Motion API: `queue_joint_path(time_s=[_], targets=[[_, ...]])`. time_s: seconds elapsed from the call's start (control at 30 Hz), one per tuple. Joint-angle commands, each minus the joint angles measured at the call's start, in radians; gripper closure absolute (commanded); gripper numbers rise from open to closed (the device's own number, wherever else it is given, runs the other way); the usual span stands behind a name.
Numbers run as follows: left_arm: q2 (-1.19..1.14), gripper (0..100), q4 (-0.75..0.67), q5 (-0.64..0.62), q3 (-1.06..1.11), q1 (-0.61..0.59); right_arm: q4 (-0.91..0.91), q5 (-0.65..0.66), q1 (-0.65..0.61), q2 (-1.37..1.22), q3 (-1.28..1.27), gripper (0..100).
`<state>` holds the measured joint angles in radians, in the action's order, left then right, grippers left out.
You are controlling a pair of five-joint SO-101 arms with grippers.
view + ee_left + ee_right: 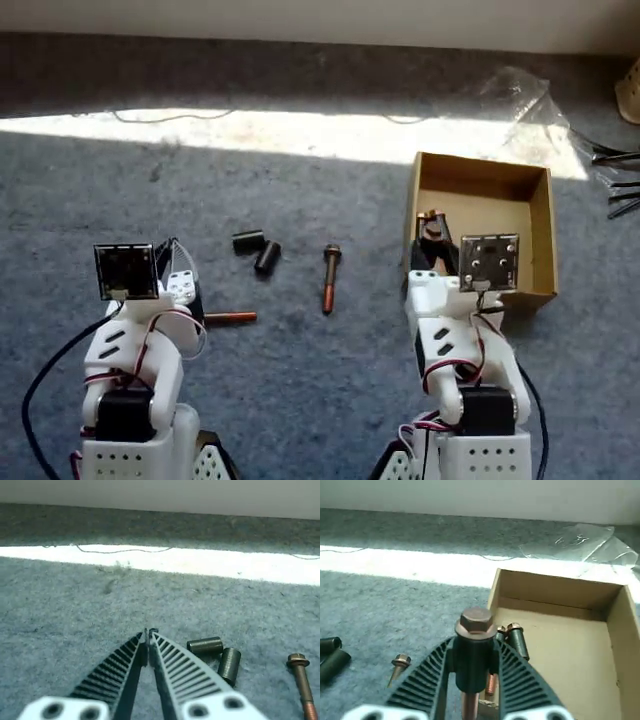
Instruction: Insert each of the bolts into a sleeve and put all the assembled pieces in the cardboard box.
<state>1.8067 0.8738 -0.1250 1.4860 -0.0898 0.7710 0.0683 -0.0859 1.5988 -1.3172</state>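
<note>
A copper, hex-headed bolt (pixel 475 621) in a dark cylindrical sleeve (pixel 470 666) is clamped by the ribbed right hand (pixel 471 647) near the cardboard box (pixel 616 625); the left hand (pixel 149 637) is closed, empty.

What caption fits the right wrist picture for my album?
Right claw grips a sleeved bolt near the cardboard box with finished pieces inside.

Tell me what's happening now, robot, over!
Left tool shut, empty. Right tool shut on copper bolt in black sleeve, at edge of brown cardboard box. Nothing in the way.
</note>
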Motion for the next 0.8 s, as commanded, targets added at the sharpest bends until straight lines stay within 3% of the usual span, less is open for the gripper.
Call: queue_joint_path(time_s=[0.0, 0.4, 0.77], targets=[[0.007, 97, 0.003, 0.005, 0.027, 0.019, 0.048, 0.095, 0.035, 0.002, 0.168, 99.1], [0.005, 97, 0.002, 0.005, 0.070, 0.019, 0.085, 0.155, 0.127, -0.035, 0.246, 99.1], [0.005, 97, -0.015, 0.005, 0.071, 0.019, 0.082, 0.157, 0.134, -0.562, 0.481, 99.1]])
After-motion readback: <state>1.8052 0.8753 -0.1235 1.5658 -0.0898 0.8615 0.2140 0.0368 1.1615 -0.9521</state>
